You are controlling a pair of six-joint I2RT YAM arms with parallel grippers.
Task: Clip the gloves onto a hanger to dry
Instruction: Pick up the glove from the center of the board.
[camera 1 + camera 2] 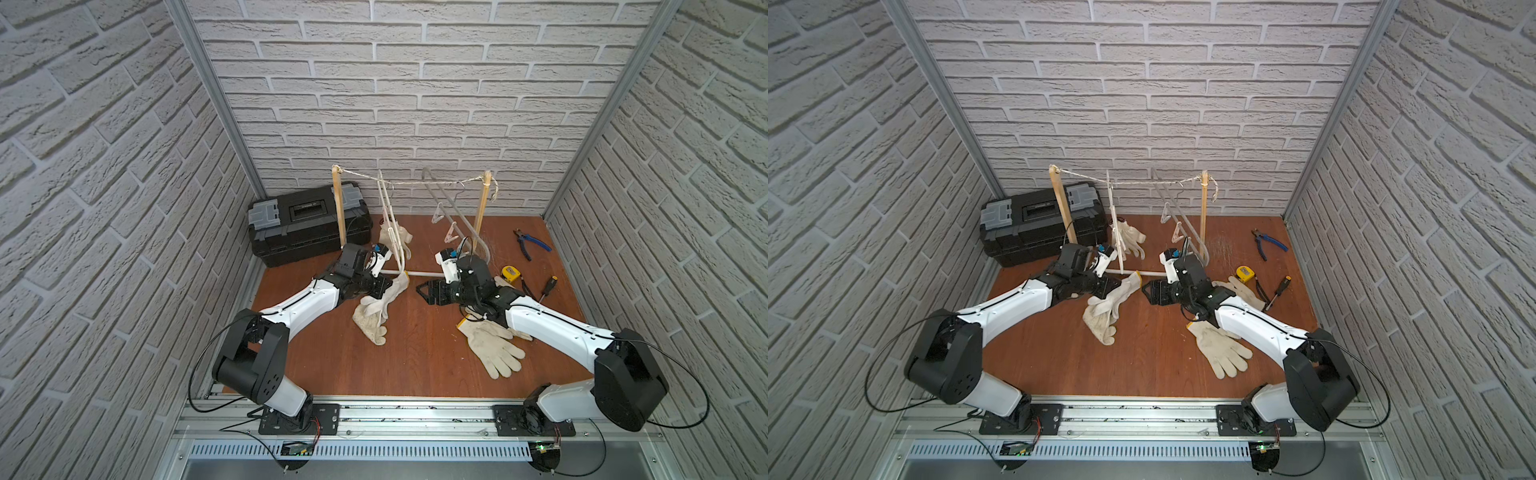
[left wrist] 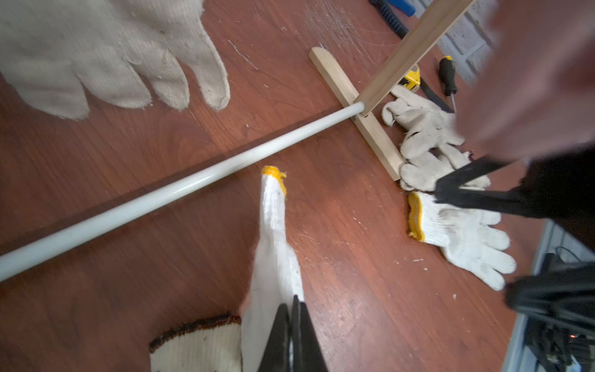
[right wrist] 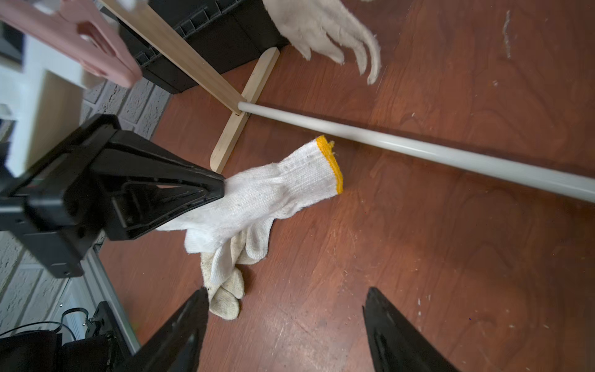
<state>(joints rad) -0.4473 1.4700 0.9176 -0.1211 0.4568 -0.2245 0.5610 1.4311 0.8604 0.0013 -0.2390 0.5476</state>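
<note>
My left gripper (image 1: 384,286) (image 2: 291,306) is shut on an off-white glove (image 2: 273,232) (image 3: 273,193) with a yellow cuff, lifted a little off the floor beside the rack's white base rod (image 2: 161,196). Under it lies a second glove (image 1: 370,322) with a dark cuff. My right gripper (image 1: 422,291) (image 3: 285,299) faces it, open and holding nothing. More gloves (image 1: 492,347) lie under the right arm. One glove (image 1: 395,239) hangs clipped on the white hanger (image 1: 388,208). A grey hanger (image 1: 453,216) with pink clips hangs beside it, nothing clipped to it.
The rope rack stands on two wooden posts (image 1: 338,208) (image 1: 482,212) at the back. A black toolbox (image 1: 307,224) sits at the back left. Pliers (image 1: 532,241), a yellow tape measure (image 1: 510,274) and a screwdriver (image 1: 548,286) lie at the right.
</note>
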